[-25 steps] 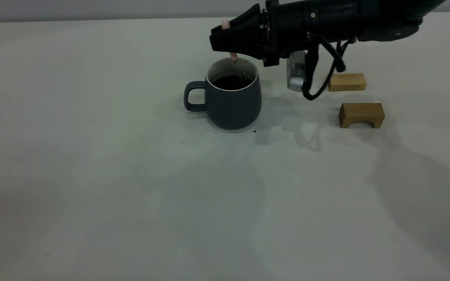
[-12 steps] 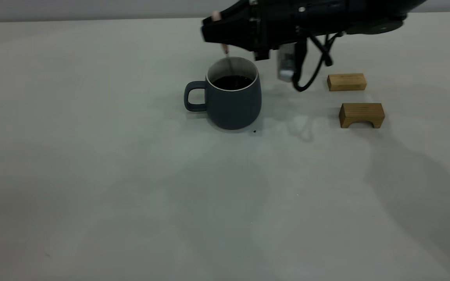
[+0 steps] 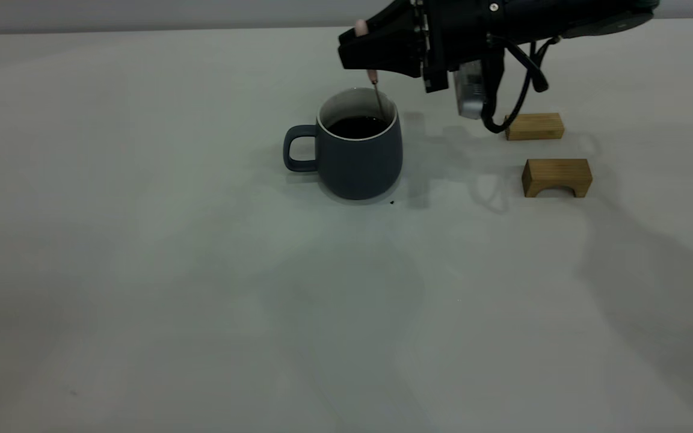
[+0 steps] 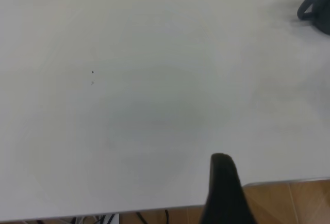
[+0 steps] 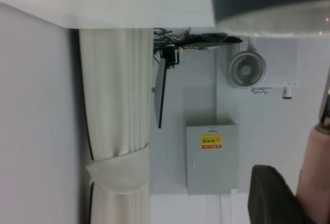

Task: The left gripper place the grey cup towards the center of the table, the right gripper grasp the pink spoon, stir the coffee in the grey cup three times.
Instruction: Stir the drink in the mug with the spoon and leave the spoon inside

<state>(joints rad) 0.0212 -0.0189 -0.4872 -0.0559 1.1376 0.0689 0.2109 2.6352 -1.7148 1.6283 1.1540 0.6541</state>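
Right gripper [image 3: 363,53] was pinching the spoon [image 3: 374,90] by its pink handle, hovering over the cup [image 3: 358,150] at its 1 o'clock, metal neck dipping into the coffee [image 3: 357,126]. Cup sat mid-table [image 3: 202,270], so placement looked done; stirring appeared underway, count unknown. Left gripper [image 4: 223,193] was parked at the table edge, fingers' state unclear.

The right arm reaches in roughly level from the right, above the grey cup [image 3: 358,150]. The right gripper [image 3: 370,51] hangs just above the cup's far right rim, its fingers clamped on the pink spoon [image 3: 373,75], which hangs nearly upright down into the cup. A silver-grey module hangs under its wrist. One finger of the left gripper [image 4: 224,190] shows well away from the cup, over the table's edge.
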